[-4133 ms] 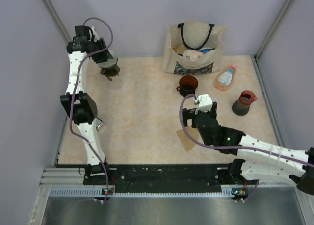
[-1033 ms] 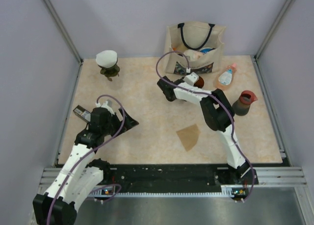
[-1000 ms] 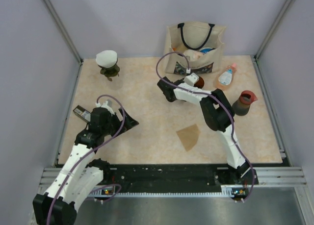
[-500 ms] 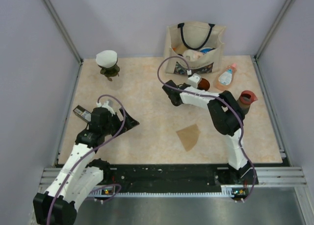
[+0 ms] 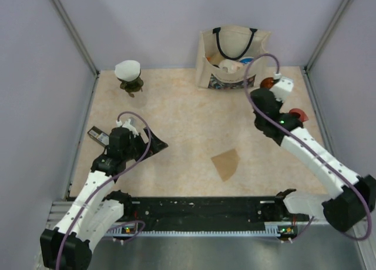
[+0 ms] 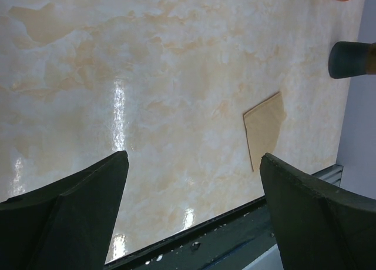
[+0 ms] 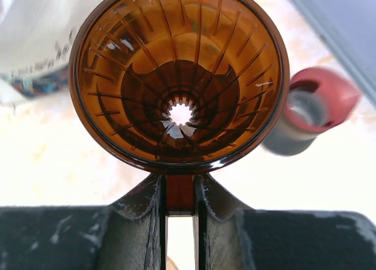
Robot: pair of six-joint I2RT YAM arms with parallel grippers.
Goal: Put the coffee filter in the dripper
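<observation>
The coffee filter (image 5: 227, 163) is a flat brown paper piece lying on the table near the front middle; it also shows in the left wrist view as the filter (image 6: 264, 129). The dripper (image 7: 179, 76) is an amber ribbed cone, empty inside. My right gripper (image 7: 180, 190) is shut on the dripper's handle, holding it in the air at the back right (image 5: 267, 82), far from the filter. My left gripper (image 6: 194, 158) stands wide open and empty at the front left (image 5: 128, 145), left of the filter.
A cloth tote bag (image 5: 234, 58) stands at the back middle. A dark jug with a red lid (image 5: 297, 114) sits under the right arm, seen blurred as the jug (image 7: 311, 108). A small dark lamp with a white shade (image 5: 128, 73) stands at the back left.
My right gripper closed on the dripper's handle, lifted it and swung it from the back middle to the back right. The left arm moved from the back left to the front left; the filter has not moved.
</observation>
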